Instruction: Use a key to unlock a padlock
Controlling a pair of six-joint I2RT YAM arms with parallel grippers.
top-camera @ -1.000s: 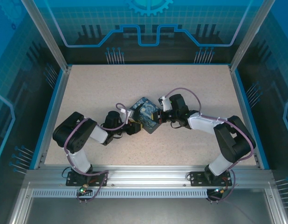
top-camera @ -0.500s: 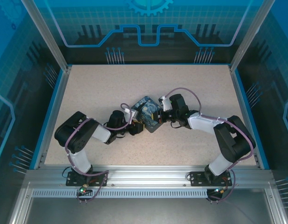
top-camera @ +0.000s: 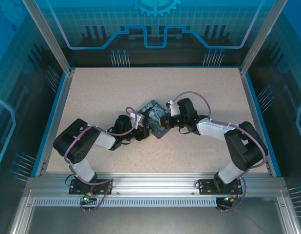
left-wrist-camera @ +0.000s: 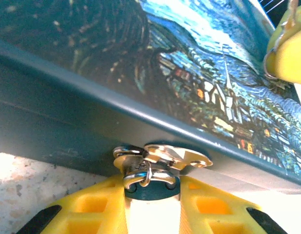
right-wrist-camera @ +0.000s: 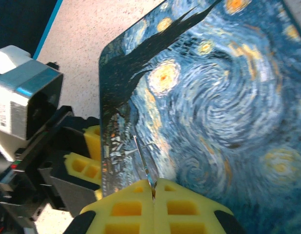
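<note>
Jaws on the right: closed tight, pinching the key (right-wrist-camera: 143, 163) by one end, thin blade poking forward over the lid of the painted box (right-wrist-camera: 228, 97), presumably kept free for aiming. Jaws on the left: nearly closed, yellow pads (left-wrist-camera: 92, 209) close on either side of the padlock (left-wrist-camera: 151, 189), hung on the box's side wall just under the lid edge. Cannot tell whether already clamped. Probably there to steady the lock for the key's approach. Box mid-table (top-camera: 116, 92), between both wrists. Against a second ago: left arm (top-camera: 104, 140) pushed in nearer the box's near corner, left jaws narrowed, right side unchanged.
</note>
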